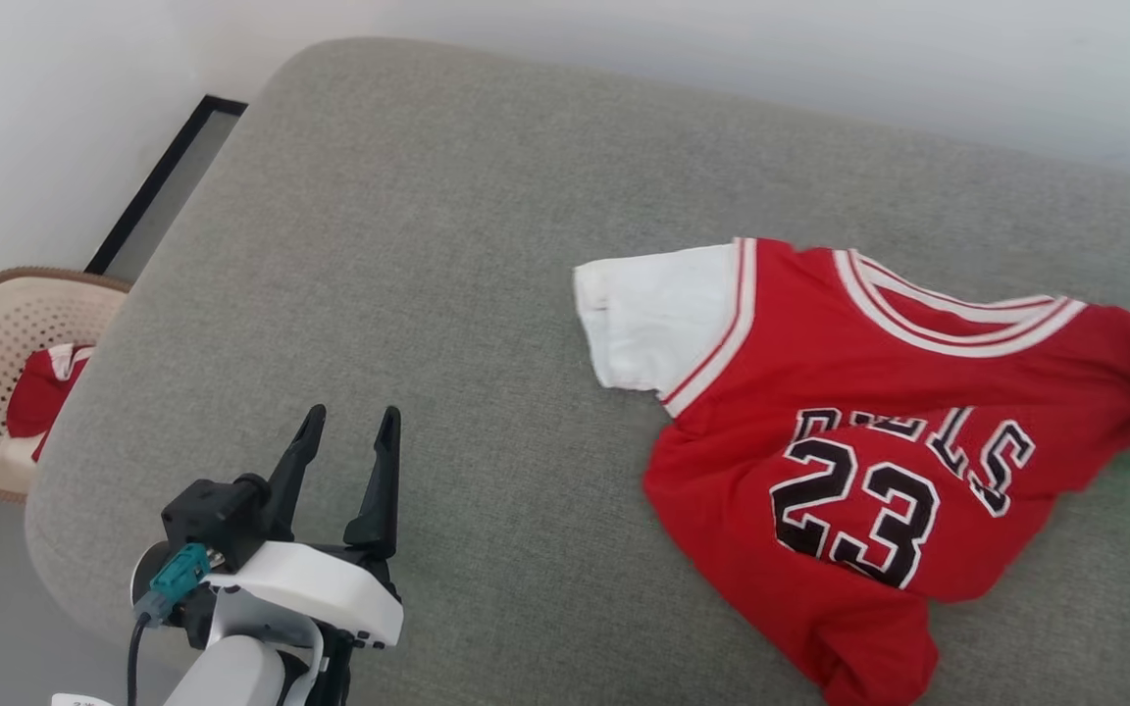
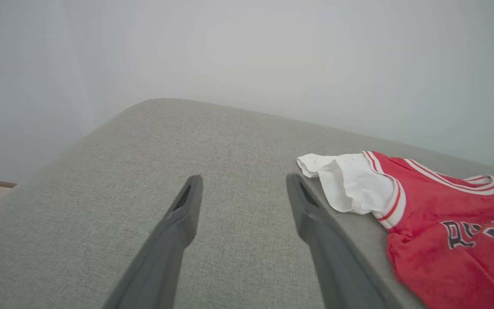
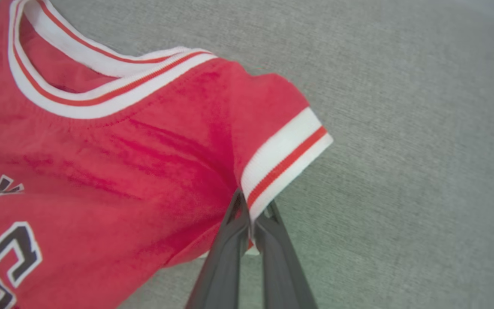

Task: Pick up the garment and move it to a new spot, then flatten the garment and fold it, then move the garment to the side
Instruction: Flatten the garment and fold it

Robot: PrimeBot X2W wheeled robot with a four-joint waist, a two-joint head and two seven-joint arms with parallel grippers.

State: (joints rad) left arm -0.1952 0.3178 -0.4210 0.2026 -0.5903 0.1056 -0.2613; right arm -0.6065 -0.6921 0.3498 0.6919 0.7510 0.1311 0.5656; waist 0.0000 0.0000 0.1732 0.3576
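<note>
Right gripper point(image 3: 250, 212) clamped on the striped cuff point(image 3: 285, 165) of the red jersey shirt point(image 1: 849, 373), mid-right on the grey fabric cushion point(image 1: 408, 245); left gripper point(image 1: 349, 424) spread apart, lower left. Looks like pick-up: next, lift it clear.

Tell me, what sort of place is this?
Likely a home-style room, perhaps staged: a grey upholstered cushion, like a sofa or bed, stands against a plain white wall, a perforated laundry basket sits beside it, and a red jersey lies on top.
</note>
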